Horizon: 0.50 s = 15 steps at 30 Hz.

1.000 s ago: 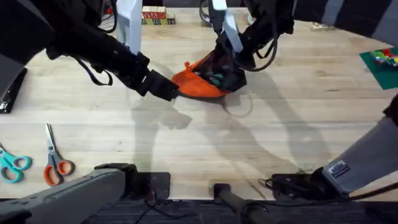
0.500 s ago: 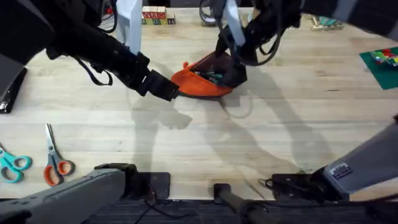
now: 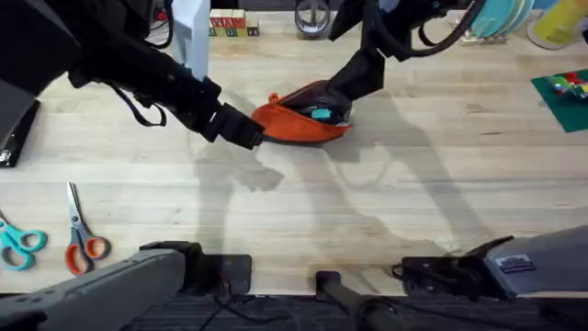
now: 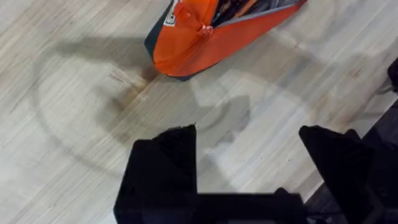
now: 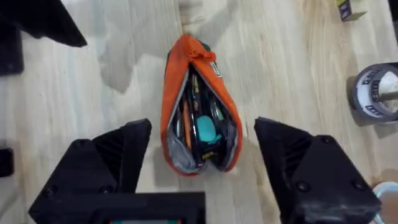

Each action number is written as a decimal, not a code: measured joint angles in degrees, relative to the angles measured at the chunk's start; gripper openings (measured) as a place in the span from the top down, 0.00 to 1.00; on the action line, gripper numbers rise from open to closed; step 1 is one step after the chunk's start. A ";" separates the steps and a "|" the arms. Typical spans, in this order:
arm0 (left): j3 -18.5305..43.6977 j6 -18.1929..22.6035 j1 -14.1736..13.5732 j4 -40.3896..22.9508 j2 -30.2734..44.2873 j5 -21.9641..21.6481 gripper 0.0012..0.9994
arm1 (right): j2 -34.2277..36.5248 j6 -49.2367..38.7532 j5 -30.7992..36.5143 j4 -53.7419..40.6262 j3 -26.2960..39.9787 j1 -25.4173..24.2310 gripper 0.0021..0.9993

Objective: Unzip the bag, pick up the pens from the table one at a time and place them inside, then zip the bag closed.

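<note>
The orange bag (image 3: 292, 121) lies on the table (image 3: 386, 202) at centre back, its zipper undone and its mouth gaping (image 5: 200, 124). Inside it lie pens, among them a teal one (image 5: 206, 132) and a black one (image 5: 194, 106); the teal also shows from overhead (image 3: 320, 114). My right gripper (image 5: 202, 158) hovers open straight above the bag, holding nothing; overhead it hangs just behind the bag (image 3: 342, 92). My left gripper (image 4: 249, 155) is open and empty, just short of the bag's closed end (image 4: 186, 46); overhead it sits at the bag's left tip (image 3: 250, 136).
Orange-handled scissors (image 3: 83, 241) and teal-handled scissors (image 3: 18, 244) lie at the front left. A tape roll (image 3: 312, 17) and wooden blocks (image 3: 230, 23) stand at the back edge. A green mat (image 3: 562, 90) lies at the right edge, a dark object (image 3: 14, 138) at the left.
My right gripper has lifted off the bag and drawn back toward the far side. The bag has settled flatter with its mouth open. The left arm has stayed put.
</note>
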 joint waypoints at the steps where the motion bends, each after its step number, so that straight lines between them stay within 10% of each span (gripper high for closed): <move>1: 0.00 0.00 0.00 0.00 0.00 0.00 0.00 | -0.31 0.82 0.00 -0.02 0.00 0.00 0.00; 15: 0.00 0.00 0.00 0.00 0.00 -0.18 0.00 | -3.48 16.14 5.39 -0.11 0.01 0.00 0.00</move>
